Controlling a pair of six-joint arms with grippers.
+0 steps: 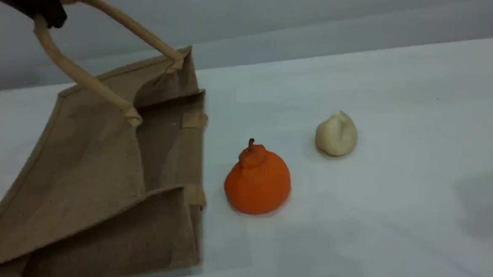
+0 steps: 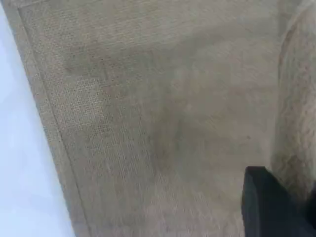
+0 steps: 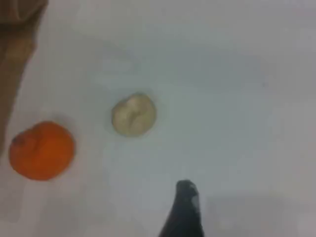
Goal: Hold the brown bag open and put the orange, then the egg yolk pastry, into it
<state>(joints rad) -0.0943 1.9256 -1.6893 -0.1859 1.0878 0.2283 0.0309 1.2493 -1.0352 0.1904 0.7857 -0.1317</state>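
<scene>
The brown bag [image 1: 88, 172] lies on the left of the table, its mouth facing right toward the orange [image 1: 258, 184]. My left gripper [image 1: 41, 12] is at the top left, shut on one loop handle [image 1: 83, 77] and holding it up, so the upper side of the bag is lifted. The left wrist view is filled with the bag's woven cloth [image 2: 148, 123] and one dark fingertip [image 2: 269, 207]. The egg yolk pastry [image 1: 336, 134] sits to the right of the orange and a little farther back. In the right wrist view, one fingertip [image 3: 186, 197] hovers above the table with nothing in it, right of the pastry [image 3: 134, 114] and the orange [image 3: 42, 150].
The white table [image 1: 402, 210] stretches to the right of the fruit and the pastry. A grey wall [image 1: 308, 21] runs along the far edge. The bag's corner [image 3: 15, 29] shows at the top left of the right wrist view.
</scene>
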